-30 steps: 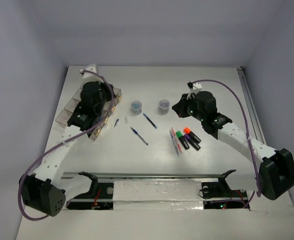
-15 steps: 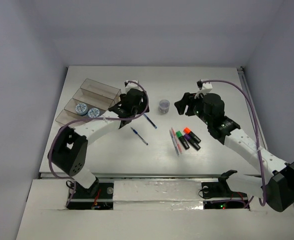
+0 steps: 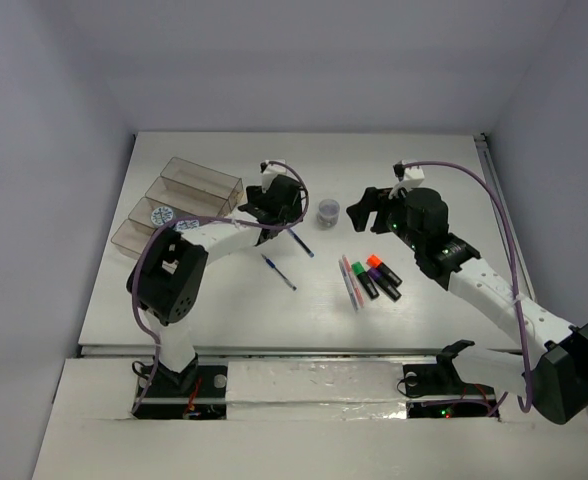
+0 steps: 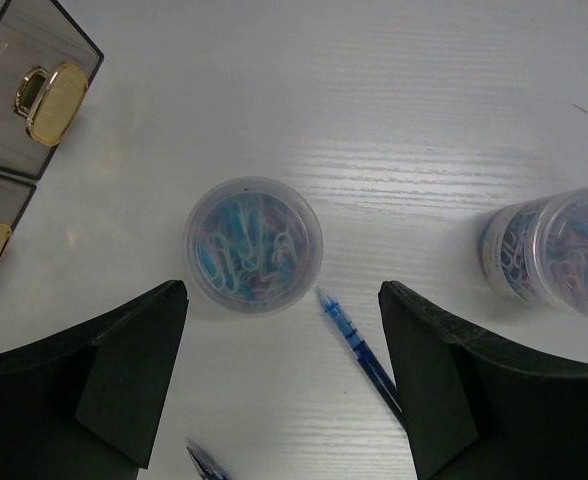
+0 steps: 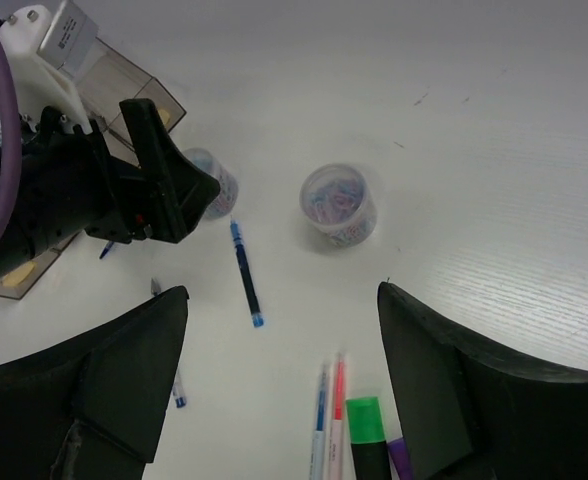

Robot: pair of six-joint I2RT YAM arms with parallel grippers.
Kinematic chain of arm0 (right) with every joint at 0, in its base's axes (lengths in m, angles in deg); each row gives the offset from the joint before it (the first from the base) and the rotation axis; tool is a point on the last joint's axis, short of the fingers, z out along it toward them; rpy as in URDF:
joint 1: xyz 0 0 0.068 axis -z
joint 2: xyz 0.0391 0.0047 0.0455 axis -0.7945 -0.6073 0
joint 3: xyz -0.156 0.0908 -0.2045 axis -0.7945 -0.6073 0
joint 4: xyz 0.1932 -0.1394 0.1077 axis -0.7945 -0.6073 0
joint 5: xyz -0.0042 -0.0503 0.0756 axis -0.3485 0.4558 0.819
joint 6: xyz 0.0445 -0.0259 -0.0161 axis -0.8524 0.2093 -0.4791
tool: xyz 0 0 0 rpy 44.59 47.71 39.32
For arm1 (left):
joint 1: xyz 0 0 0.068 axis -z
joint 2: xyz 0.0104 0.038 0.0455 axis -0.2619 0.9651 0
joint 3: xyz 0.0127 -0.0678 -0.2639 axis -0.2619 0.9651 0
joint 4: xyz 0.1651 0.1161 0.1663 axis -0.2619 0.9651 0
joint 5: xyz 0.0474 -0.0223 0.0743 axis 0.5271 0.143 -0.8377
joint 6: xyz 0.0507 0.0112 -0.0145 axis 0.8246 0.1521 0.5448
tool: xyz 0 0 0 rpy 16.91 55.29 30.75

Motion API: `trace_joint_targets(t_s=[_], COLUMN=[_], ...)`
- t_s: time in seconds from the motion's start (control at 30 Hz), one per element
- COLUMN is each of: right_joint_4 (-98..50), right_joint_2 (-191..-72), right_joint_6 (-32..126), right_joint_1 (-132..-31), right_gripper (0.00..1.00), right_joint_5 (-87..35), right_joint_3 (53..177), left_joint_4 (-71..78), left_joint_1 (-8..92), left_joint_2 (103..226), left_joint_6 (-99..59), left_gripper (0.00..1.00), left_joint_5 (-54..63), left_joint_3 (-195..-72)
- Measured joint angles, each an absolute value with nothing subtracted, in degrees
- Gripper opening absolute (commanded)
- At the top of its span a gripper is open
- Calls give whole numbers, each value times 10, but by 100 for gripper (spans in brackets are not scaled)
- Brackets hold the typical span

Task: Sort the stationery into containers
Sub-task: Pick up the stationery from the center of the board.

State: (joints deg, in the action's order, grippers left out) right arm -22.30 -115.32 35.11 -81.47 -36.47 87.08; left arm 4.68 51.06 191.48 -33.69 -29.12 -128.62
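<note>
Top external view, far left: containers (image 3: 199,180), four smoky clear compartments joined side by side. In a middle compartment, two round tubs (image 3: 160,213), just beside the left arm (image 3: 209,235); anything under that arm hidden. From the left wrist, a gold piece (image 4: 49,100) in a compartment corner, another below it; kind unclear.

Next, left gripper (image 4: 284,290): spread wide, gripping nothing, hovering over a tub of clips (image 4: 254,245) on the table (image 3: 424,170), just past the fingertips, untouched. Probably light, stiff and smooth-walled, hence slippery. Best pinched across the round wall, low and square, gently enough not to crack the thin plastic.

Just right of it, two blue pens (image 3: 299,241), well apart from the containers. Thin, rigid, prone to rolling; best taken at mid-length, across the barrel.

Then a second tub (image 3: 328,209), upright, alone. Further right, slim pens (image 3: 349,283) lying together, touching or nearly so, beside three markers (image 3: 379,277) packed side by side. Hard to separate without nudging neighbours.

Last, right gripper (image 5: 282,293): wide open, empty, above the table near the second tub and markers.
</note>
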Motion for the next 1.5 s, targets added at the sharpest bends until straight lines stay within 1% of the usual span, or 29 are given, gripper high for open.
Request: trace_joint_targets(t_s=[0.5,0.7,0.73,0.8,0.83,0.87,0.93,1.1,1.27,1.4,1.5], right_joint_4=[-230,-230,-230,-230,-230,-230,-230,-230,-230,-230,-230], right_joint_2=[-1153,-1154,-1154,-1156,-1157,-1158,-1161,-1161,-1161,-1162,-1163], right_joint_6=[355,355,355,354,354,355,354,354,354,354,354], right_joint_1=[-815,-815,-815,-815,-815,-815,-815,-815,-815,-815,-815], right_gripper=[82,77,77,76,76,75,75,75,75,75,75], right_joint_5=[-363,-362,-362,-361,-359,-359,-357,-356,-352,-349,-349], right_joint_3=[871,871,871,871,871,871,871,871,871,871,871], left_joint_4=[45,37,35,29,29,28,26,34,56,56,51], left_joint_1=[493,484,483,481,481,481,481,479,456,395,334], left_joint_2=[1974,1983,1983,1983,1983,1983,1983,1977,1946,1927,1925], left_joint_6=[-328,-326,-325,-323,-322,-322,-322,-322,-316,-317,-318], left_gripper=[74,64,58,49,38,32,26,22,21,20,20], left_joint_5=[-320,-318,-318,-317,-316,-316,-315,-310,-285,-250,-235], left_joint_3=[-1316,-1316,-1316,-1316,-1316,-1316,-1316,-1327,-1396,-1489,-1532])
